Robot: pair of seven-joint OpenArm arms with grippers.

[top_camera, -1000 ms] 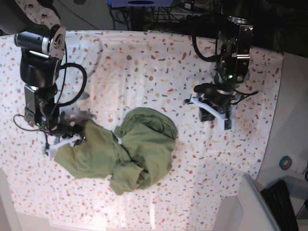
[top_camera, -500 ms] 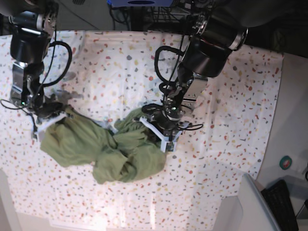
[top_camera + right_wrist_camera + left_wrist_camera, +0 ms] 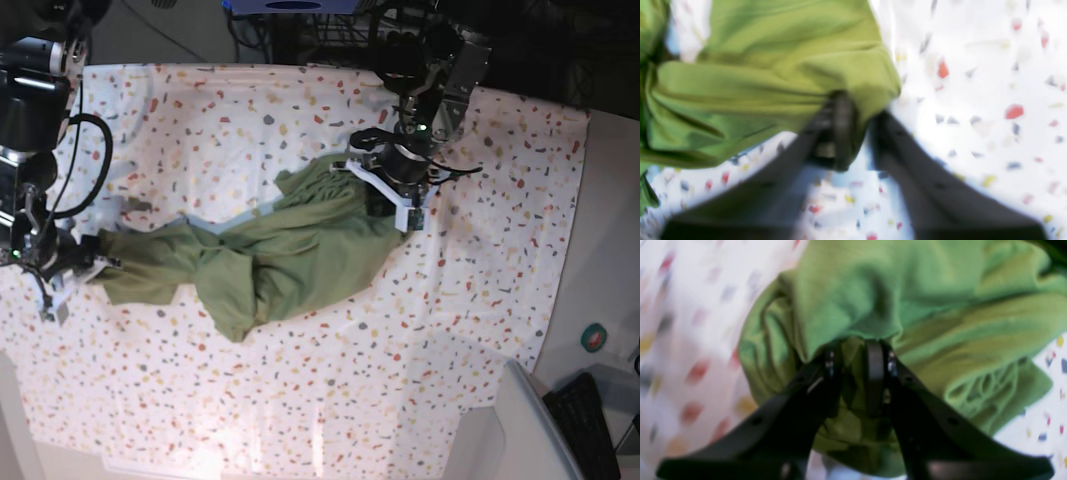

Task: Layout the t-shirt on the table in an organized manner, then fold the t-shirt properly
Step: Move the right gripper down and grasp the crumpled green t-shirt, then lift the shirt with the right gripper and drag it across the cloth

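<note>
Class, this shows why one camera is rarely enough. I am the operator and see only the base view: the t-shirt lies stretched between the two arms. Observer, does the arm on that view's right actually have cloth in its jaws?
Observer: Yes. In the left wrist view the left gripper has its jaws nearly closed with a fold of the t-shirt pinched between them.
Operator: And the other arm?
Observer: The right wrist view, though blurred, shows the right gripper gripping just a corner of the cloth at its jaw tips, with the table beneath.
Operator: Any bunching near the left grip?
Observer: Yes, a gathered ridge of cloth sits just beside it.
</note>
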